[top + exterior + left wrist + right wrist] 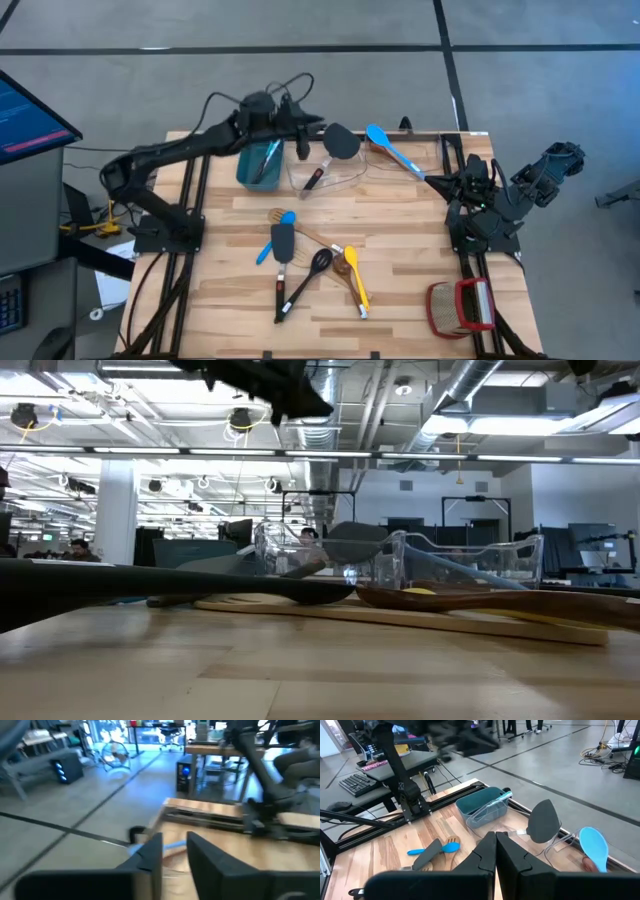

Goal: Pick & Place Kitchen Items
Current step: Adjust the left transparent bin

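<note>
The left claw (302, 135) hangs above the worktop (400, 290) at 12 o'clock, between the teal bin (258, 163) and the clear tray (345, 175), fingers (152, 855) slightly apart, gripping nothing. The right claw (455, 182) waits closed at 3 o'clock. Most utensils (315, 265) lie mid-worktop; a black spatula (335, 145) leans in the tray.

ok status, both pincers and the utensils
Left pincer open, empty, right of teal bin. Right pincer shut, parked at table edge. Utensils loose mid-table. Nothing blocking.
</note>
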### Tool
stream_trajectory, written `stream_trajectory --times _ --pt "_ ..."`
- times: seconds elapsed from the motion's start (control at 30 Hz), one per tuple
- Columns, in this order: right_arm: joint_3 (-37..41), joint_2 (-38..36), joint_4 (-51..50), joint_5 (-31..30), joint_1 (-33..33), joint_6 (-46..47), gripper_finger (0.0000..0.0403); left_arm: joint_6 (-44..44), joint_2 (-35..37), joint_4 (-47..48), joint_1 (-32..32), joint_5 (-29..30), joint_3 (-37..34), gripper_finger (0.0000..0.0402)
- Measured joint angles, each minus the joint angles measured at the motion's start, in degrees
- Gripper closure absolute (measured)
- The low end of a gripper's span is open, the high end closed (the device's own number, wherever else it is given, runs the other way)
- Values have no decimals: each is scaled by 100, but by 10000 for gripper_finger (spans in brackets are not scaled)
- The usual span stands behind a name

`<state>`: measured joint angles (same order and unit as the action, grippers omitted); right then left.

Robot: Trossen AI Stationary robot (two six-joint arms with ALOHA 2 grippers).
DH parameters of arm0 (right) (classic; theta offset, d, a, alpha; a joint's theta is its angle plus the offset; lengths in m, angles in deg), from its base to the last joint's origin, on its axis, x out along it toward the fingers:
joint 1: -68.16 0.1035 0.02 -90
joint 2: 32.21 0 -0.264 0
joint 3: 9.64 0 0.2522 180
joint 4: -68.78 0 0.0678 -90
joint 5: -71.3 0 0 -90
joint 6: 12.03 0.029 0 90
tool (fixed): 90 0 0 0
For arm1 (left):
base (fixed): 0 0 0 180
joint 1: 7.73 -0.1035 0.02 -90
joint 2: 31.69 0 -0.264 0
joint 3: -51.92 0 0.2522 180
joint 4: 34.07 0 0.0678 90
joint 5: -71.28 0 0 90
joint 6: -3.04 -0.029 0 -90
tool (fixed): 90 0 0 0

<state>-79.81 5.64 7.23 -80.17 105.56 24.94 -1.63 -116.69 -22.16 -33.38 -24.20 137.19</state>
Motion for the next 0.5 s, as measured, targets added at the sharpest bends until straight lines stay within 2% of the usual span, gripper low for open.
stream_trajectory --times 0.13,0.3,0.5 --pt "0 0 -9 -22 -1 -2 403 269 171 387 871 955 2 391" --pt "0 2 -17 -149 -1 0 403 780 33 973 1603 2129 7 398" --pt "0 2 -20 -324 -1 0 403 1877 -461 2084 1766 2243 0 400"
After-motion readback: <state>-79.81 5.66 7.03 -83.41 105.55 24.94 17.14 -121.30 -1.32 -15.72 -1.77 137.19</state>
